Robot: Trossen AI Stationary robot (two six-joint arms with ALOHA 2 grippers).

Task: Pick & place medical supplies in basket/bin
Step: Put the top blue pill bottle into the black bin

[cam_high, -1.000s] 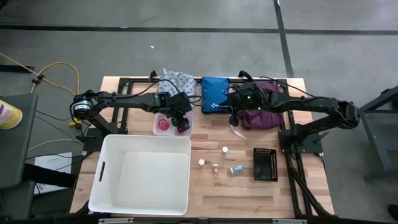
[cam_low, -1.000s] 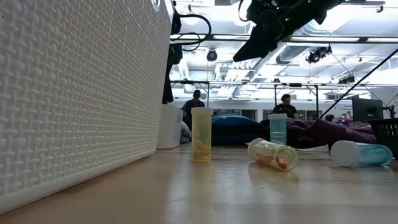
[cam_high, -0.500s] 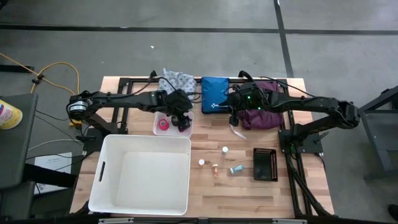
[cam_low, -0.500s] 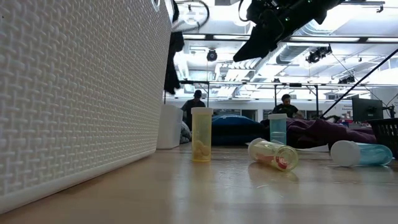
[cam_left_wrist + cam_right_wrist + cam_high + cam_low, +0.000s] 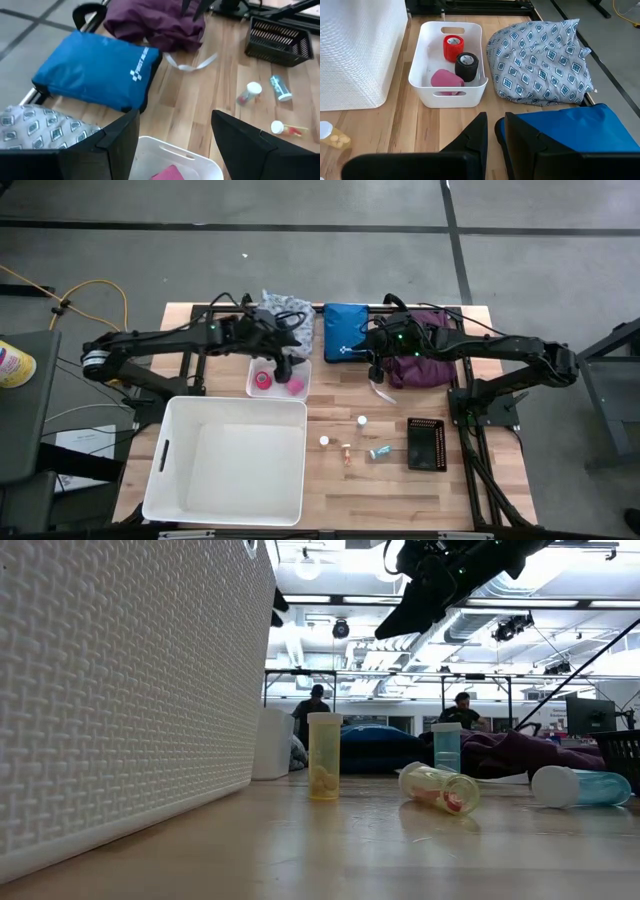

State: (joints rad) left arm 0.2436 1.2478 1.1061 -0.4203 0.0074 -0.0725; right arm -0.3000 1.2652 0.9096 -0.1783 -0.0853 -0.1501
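The left gripper hangs over the small white bin, fingers spread wide and empty. Inside sit a red roll, black roll and pink lump. The right gripper hovers by the blue pouch, fingers nearly closed, empty. Vials dot the tabletop.
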